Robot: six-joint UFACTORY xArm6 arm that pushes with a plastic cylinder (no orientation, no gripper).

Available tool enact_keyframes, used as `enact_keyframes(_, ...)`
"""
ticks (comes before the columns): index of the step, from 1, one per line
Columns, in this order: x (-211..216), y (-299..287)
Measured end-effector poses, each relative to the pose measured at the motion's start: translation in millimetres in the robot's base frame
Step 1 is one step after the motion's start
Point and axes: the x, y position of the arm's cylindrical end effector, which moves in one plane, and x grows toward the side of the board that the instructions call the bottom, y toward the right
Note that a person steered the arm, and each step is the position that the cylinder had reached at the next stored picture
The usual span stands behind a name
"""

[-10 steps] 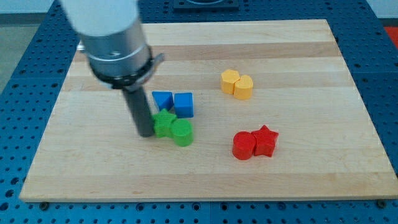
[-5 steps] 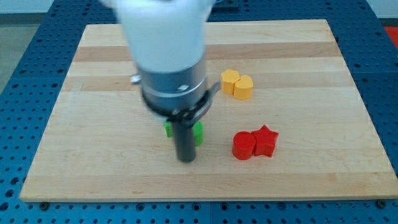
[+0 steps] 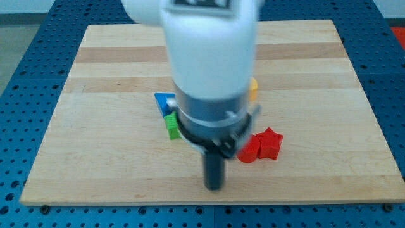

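My tip rests on bare worktop — touching no block.
Nearest, up and right, sit the red cylinder and red star; green, blue and yellow blocks are mostly hidden, shapes unclear.

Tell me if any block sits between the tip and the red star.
One does, roughly. My tip sits below and to the view's left of the red star. The other red block touches the star's left side, on the tip's side. The arm hides part of it.
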Motion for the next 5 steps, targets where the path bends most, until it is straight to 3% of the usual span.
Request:
enact_keyframes(1,-13,69)
enact_keyframes(2,-21,77)
enact_keyframes(4,-90,69)
enact_keyframes(5,-102,56)
